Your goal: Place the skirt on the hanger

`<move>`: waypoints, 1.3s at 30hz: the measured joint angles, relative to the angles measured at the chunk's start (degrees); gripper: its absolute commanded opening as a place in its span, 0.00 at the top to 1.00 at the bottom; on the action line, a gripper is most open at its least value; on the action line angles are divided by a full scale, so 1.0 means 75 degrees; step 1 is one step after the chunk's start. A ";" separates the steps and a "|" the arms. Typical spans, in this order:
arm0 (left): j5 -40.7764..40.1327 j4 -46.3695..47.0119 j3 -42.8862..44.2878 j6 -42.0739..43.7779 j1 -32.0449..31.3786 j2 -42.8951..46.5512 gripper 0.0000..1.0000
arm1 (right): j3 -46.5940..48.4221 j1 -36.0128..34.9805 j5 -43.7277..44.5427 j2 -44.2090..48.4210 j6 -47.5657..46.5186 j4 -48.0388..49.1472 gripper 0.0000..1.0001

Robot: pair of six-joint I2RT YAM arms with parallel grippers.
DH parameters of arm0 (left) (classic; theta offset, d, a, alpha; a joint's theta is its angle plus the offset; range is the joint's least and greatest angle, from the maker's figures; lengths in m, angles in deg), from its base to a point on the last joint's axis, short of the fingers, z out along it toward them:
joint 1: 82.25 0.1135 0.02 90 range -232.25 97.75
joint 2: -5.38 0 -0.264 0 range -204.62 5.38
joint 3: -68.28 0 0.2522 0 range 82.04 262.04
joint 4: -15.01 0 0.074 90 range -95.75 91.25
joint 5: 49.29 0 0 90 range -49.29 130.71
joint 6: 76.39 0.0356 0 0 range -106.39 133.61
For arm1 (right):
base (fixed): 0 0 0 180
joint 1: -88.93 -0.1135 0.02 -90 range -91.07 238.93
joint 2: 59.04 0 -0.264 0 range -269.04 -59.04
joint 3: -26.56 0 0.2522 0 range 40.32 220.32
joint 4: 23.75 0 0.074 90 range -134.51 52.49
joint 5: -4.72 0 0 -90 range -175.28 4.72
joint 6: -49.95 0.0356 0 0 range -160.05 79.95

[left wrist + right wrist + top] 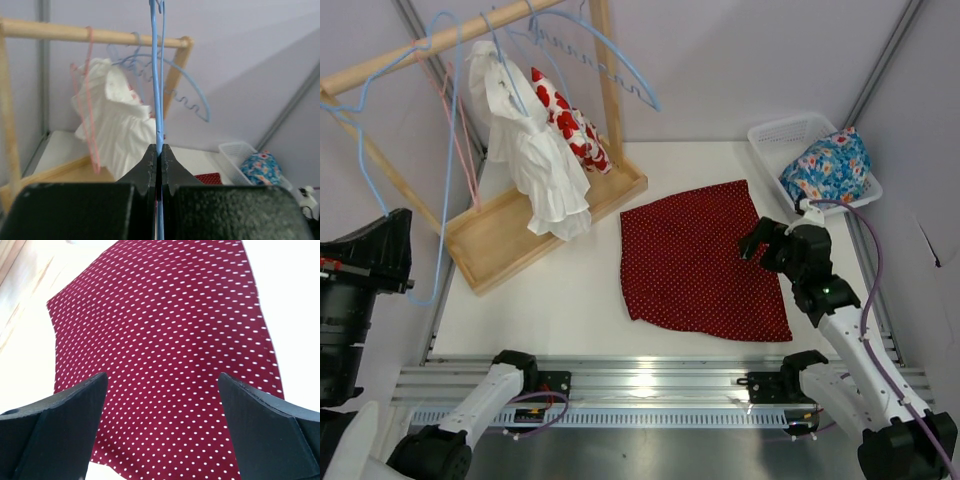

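The dark red polka-dot skirt (695, 260) lies flat on the white table, right of centre. It fills the right wrist view (165, 325). My right gripper (756, 240) hovers over the skirt's right edge, open and empty, with its fingers spread wide over the fabric (160, 390). My left gripper (398, 222) is raised at the far left and shut on the thin pale-blue hanger (447, 150). In the left wrist view the jaws (159, 150) pinch the hanger's wire (156, 75), which runs straight up out of them.
A wooden rack with a tray base (520, 235) stands at the back left. It holds a white cloth (535, 165), a red-blotched cloth (570, 125), a pink hanger (460, 120) and a bigger wavy-bar blue hanger (610, 60). A white basket (782, 135) at back right holds a blue floral garment (825, 165).
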 measured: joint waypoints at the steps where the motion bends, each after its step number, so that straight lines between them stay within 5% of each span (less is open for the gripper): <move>1: 0.0411 0.0204 -0.0015 -0.0017 0.0140 -0.0020 1.00 | 0.0000 0.0087 0.0012 0.0012 0.0009 -0.0035 0.01; 12: 0.3602 0.3191 -0.3395 -0.1148 0.0583 -0.0242 1.00 | 0.0003 0.1241 0.0015 0.0219 0.0219 -0.0367 0.01; 16: 0.3541 0.3783 -0.3742 -0.1207 -0.0303 -0.0758 1.00 | 0.0003 0.1443 0.0020 0.0259 0.0233 -0.0501 0.01; 21: 0.2291 0.4368 -0.3386 -0.0804 -0.3270 -0.1807 1.00 | 0.0003 0.1463 0.0052 0.0405 0.0262 -0.0667 0.01; 28: -0.0615 0.5697 -0.4497 -0.0484 -0.6009 -0.2847 1.00 | 0.0003 0.1507 0.0446 0.0775 0.0414 -0.1040 0.01; 33: -0.2868 0.6213 -0.5849 -0.0629 -0.7172 -0.3544 1.00 | 0.0044 0.1603 0.0766 0.1189 0.0612 -0.1518 0.01; 39: -0.4782 0.6449 -0.7440 -0.1469 -0.7495 -0.4150 1.00 | 0.0047 0.1635 0.0586 0.1670 0.0702 -0.1891 0.01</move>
